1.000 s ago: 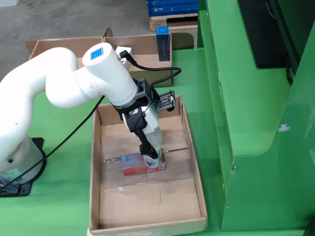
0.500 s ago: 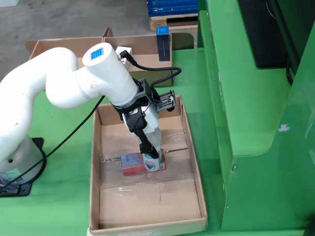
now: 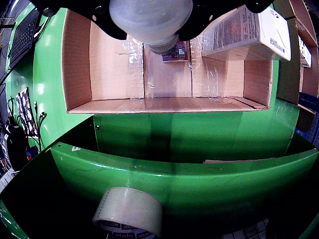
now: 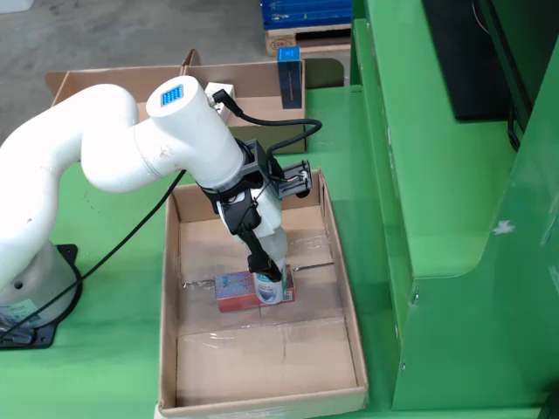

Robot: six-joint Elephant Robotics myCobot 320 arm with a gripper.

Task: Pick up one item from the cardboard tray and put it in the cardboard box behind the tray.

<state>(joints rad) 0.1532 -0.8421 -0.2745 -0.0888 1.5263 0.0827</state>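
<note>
A small red carton [image 4: 240,293] lies flat on the floor of the cardboard tray [image 4: 169,305], about mid-length. My gripper [image 4: 269,282], two black fingers with a white bottle between them, is over the carton's right end. In the wrist view the bottle [image 3: 152,20] fills the top centre and hides most of the red carton [image 3: 178,53]. The cardboard box [image 4: 253,83] stands behind the tray, with a dark blue carton [image 4: 289,78] upright in it.
A white printed carton [image 3: 249,30] sits in the tray at the wrist view's upper right. A tall green machine housing [image 4: 454,218] borders the tray's right side. A tape roll [image 3: 129,211] lies low in the wrist view. A black cable [image 4: 131,231] trails left.
</note>
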